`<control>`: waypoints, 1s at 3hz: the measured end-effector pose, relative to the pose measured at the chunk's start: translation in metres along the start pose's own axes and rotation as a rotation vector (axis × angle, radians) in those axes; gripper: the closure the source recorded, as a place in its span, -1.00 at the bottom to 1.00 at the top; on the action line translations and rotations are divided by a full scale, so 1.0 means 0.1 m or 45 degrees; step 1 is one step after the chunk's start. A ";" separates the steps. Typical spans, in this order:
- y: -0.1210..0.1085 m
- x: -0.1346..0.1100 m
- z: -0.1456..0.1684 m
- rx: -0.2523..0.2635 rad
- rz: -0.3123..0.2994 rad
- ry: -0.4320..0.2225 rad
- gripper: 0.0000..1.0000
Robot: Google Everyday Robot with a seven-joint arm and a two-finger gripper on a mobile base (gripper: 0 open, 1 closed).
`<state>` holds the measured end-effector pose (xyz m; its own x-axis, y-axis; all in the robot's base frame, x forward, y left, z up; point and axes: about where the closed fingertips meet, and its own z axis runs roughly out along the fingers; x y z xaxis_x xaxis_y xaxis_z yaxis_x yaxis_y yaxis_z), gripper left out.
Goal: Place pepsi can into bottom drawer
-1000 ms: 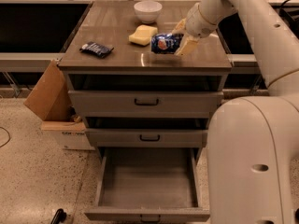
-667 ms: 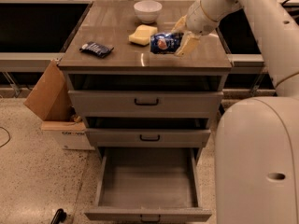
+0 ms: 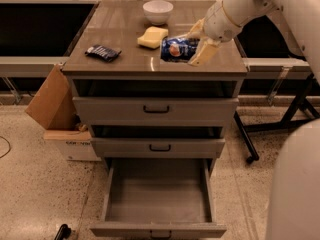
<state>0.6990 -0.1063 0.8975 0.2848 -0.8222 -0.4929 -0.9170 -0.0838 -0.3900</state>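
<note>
The pepsi can [image 3: 176, 49] is held on its side above the cabinet top [image 3: 120, 29], near the front right, with its round logo facing me. My gripper [image 3: 192, 48] reaches in from the right with one cream finger behind the can's right end and one in front of it. Both fingers [image 3: 202, 52] touch the can, so the gripper is closed on it. The bottom drawer [image 3: 157, 196] is pulled fully out below, and its grey floor is bare. The two shallower drawers above it are pushed in.
A white bowl [image 3: 157, 11], a yellow sponge [image 3: 152, 36] and a flat dark-blue snack packet [image 3: 102, 52] sit on the top. A cardboard box [image 3: 52, 106] leans against the cabinet's left side. My white base [image 3: 295, 184] fills the lower right.
The can and gripper have moved a little way over the cabinet top. My white base takes up a little less of the lower right.
</note>
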 end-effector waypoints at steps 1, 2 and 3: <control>0.22 0.04 0.24 -0.084 0.019 0.004 1.00; 0.22 0.04 0.24 -0.084 0.019 0.004 1.00; 0.36 0.07 0.35 -0.121 0.037 -0.011 1.00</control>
<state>0.6773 -0.0953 0.8530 0.2594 -0.8204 -0.5096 -0.9472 -0.1131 -0.3001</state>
